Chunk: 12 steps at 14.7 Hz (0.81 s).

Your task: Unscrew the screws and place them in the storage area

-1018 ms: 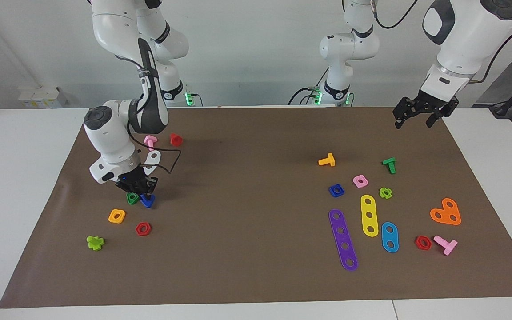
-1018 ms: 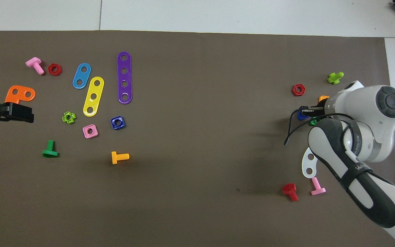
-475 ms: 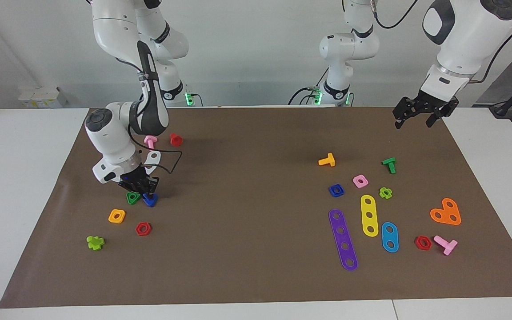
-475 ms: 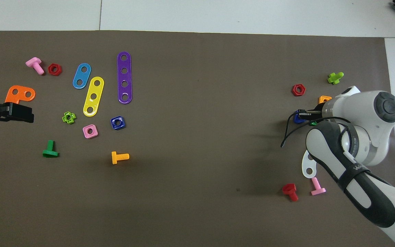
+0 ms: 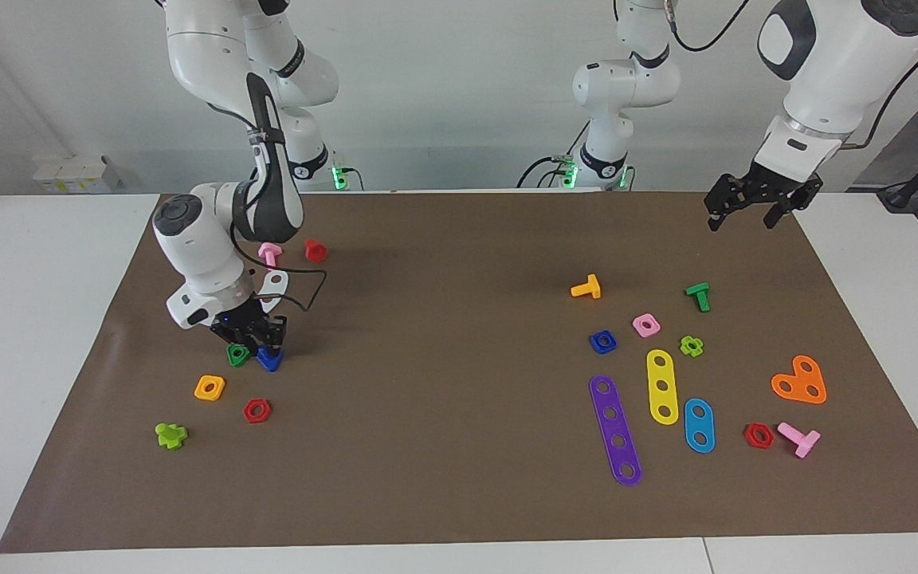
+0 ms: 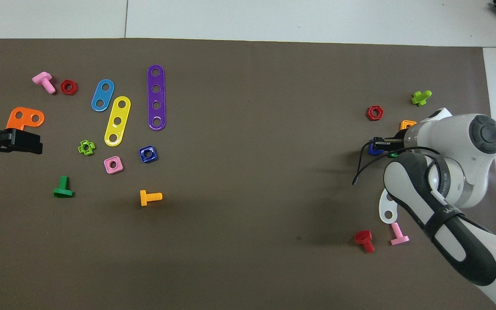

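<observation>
The dark-blue bolt (image 5: 269,360) stands head down on the brown mat (image 5: 443,359) toward the right arm's end, right beside a green triangular nut (image 5: 237,355). My right gripper (image 5: 261,344) points down onto the bolt and is opening. In the overhead view the bolt (image 6: 374,149) peeks out from under the right gripper (image 6: 381,143). My left gripper (image 5: 742,221) is open and empty, raised over the mat's edge at the left arm's end; it also shows in the overhead view (image 6: 32,143). The storage area is bare mat.
Around the bolt lie an orange nut (image 5: 209,387), a red nut (image 5: 256,410), a lime bolt (image 5: 170,435), a white plate (image 5: 272,283), a pink bolt (image 5: 269,253) and a red bolt (image 5: 315,250). Strips, nuts and bolts lie at the left arm's end, among them a blue squarish nut (image 5: 602,341).
My right gripper has shifted slightly toward the middle of the table, and the dark-blue bolt has moved with it. The left arm has not moved.
</observation>
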{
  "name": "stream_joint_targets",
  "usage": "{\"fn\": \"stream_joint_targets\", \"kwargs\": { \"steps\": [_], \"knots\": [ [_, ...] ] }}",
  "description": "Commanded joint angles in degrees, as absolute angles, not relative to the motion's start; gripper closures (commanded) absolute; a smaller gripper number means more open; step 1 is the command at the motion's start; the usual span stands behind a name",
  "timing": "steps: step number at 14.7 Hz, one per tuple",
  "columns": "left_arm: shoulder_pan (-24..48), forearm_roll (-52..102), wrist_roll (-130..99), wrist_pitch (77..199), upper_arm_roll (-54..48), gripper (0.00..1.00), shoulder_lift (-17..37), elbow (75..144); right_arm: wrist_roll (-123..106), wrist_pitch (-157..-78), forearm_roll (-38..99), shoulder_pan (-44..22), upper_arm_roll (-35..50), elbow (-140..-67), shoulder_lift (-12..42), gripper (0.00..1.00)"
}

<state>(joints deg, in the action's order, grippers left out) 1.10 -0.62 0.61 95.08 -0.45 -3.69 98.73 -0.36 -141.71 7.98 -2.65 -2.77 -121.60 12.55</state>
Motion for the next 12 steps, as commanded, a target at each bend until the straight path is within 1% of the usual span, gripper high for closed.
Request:
{"fn": "stream_joint_targets", "kwargs": {
  "steps": [1, 4, 7, 8, 12],
  "knots": [
    [1.05, -1.67, 0.7, 95.8, -0.35, 0.0, -5.01, 100.37, -0.09, -136.53, 9.06, -2.55, -2.72, -118.85, 8.27, 0.0],
    [1.05, -1.67, 0.7, 95.8, -0.35, 0.0, -5.01, 100.37, 1.23, -125.54, 5.56, -1.85, -3.34, -111.29, 5.55, 0.0],
    [1.05, -1.67, 0.7, 95.8, -0.35, 0.0, -5.01, 100.37, 2.98, -109.3, 3.08, -1.58, -3.43, -101.63, 3.61, 0.0],
    [1.05, -1.67, 0.7, 95.8, -0.35, 0.0, -5.01, 100.37, 4.03, -104.99, 2.73, -1.58, -3.51, -98.64, 3.26, 0.0],
    [1.05, -1.67, 0.7, 95.8, -0.35, 0.0, -5.01, 100.37, 4.57, -90.48, 0.18, -1.5, -3.43, -88.62, 1.84, 0.0]
  ]
}}
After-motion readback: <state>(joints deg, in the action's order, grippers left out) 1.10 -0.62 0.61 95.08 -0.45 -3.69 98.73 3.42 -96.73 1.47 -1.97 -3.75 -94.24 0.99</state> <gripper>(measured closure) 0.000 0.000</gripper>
